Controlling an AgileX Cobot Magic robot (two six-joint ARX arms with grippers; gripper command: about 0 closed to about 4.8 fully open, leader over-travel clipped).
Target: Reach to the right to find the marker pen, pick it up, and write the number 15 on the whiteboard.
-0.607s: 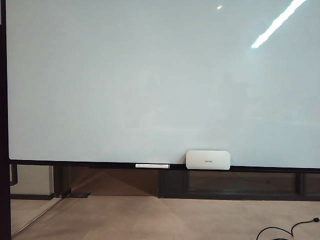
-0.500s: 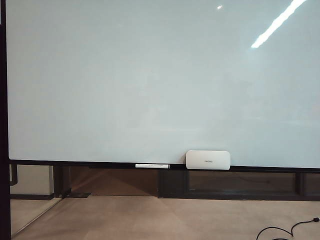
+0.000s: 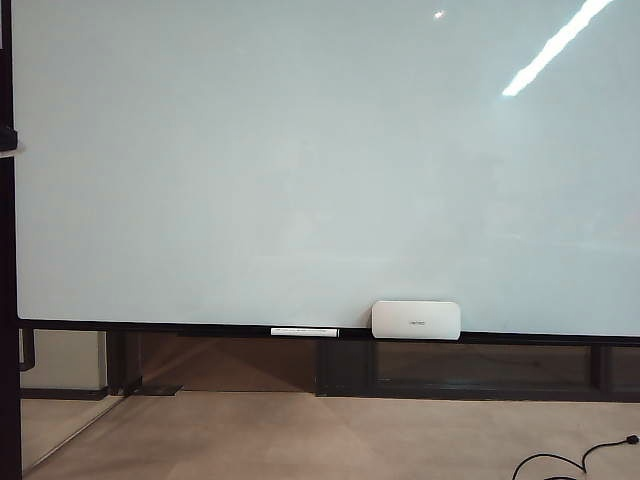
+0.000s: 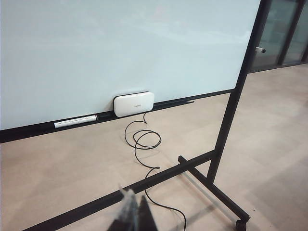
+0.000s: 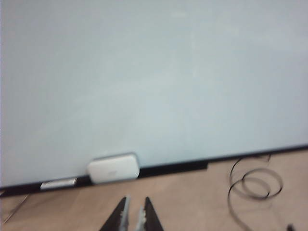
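The whiteboard (image 3: 320, 160) fills the exterior view, glossy and pale, with no number 15 showing on it. The marker pen I cannot pick out for sure: a small white stick with a dark tip (image 4: 260, 49) juts from the board's side post. My left gripper (image 4: 134, 201) is held up sideways by the board's left edge, jaws together and empty. My right gripper (image 5: 136, 198) faces the board's lower rail, its jaws a narrow gap apart with nothing between them. Only my left gripper shows in the exterior view.
A white rounded eraser block (image 3: 416, 320) sits on the dark rail. Beside it lies a slim white pen with a black end (image 3: 304, 331). A black cable (image 4: 142, 139) coils on the floor. The stand's foot bar (image 4: 211, 185) ends in a castor.
My left gripper, a small dark shape with a pale underside, has appeared at the left edge of the exterior view, halfway up the board's frame. Board, eraser and rail pen have not moved.
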